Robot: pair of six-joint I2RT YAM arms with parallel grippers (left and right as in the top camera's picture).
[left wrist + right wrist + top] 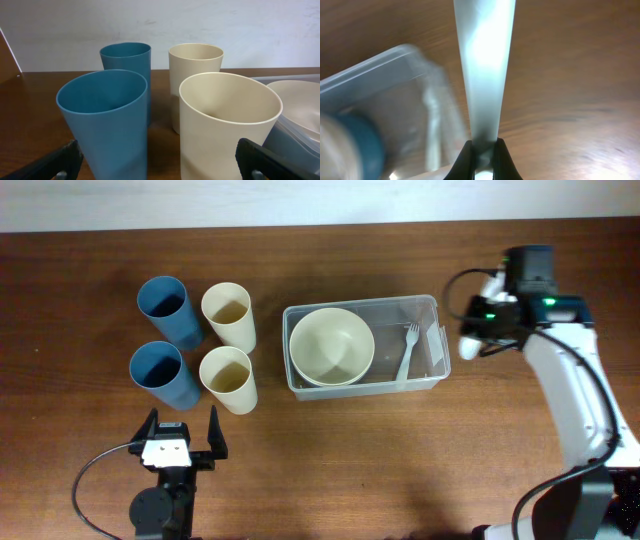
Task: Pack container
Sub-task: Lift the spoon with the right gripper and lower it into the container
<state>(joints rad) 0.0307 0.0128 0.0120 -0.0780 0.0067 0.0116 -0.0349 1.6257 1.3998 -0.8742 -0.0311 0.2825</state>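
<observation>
The clear container (360, 304) lies at the table's middle with a cream bowl (332, 345) in its left half and a white fork (407, 352) in its right half. My right gripper (470, 340) hovers just off the container's right short end, shut on a flat white utensil (482, 75) that sticks straight out from the jaws. In the right wrist view the right gripper (482, 145) pinches it, with the container (370, 80) blurred at left. The left gripper (182, 442) stands open near the front edge, facing the cups, nothing between its fingers (250, 155).
Two blue cups (165, 310) (160, 372) and two cream cups (228, 313) (227, 377) stand left of the container. In the left wrist view the nearer blue cup (107, 120) and nearer cream cup (225, 125) fill the foreground, and the container's corner (300, 145) shows at right.
</observation>
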